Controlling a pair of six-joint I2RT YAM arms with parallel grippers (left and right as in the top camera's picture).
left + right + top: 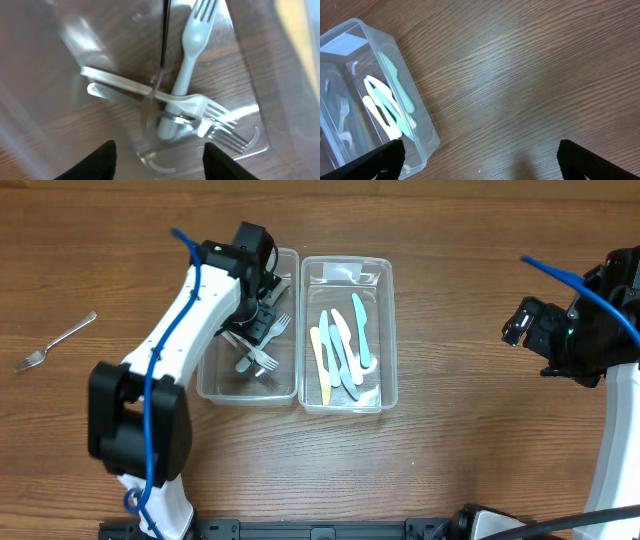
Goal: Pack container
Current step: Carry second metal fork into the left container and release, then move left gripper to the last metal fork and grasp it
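Wood-grain counter (450,470), two clear bins side by side mid-frame. Fork bin (285,395) served as landmark; knife bin (385,330) touched its R wall and held pastel knives (340,345) laid roughly lengthwise.

L tool (159,159) hung just above the fork bin, over its inner half. Fingers stood apart w/ nothing between them, so released. Below it lay a heap of forks (192,40), a pale plastic one crossing white and metal ones, tines pointing various ways.

R tool (485,162) sat well to the R of the fork bin, beyond the knife bin, over bare counter. Fingers spread wide, holding nothing.

One loose fork (55,342) lay on the counter well to the L of the fork bin, nothing between them. Long axis ran diagonal: handle end toward the bin and up, tines away and down. Looked like metal, flat on the wood.

Judgement: the loose fork seemed the only item left to pack. L arm was far nearer, w/ R arm on the wrong side of both bins. Next move prob. called for the L tool to lift clear of the rim, swing L, and turn so the fingers closed across the thin handle, not along it. Risk: flat, low handle could slip or get pushed along the counter.
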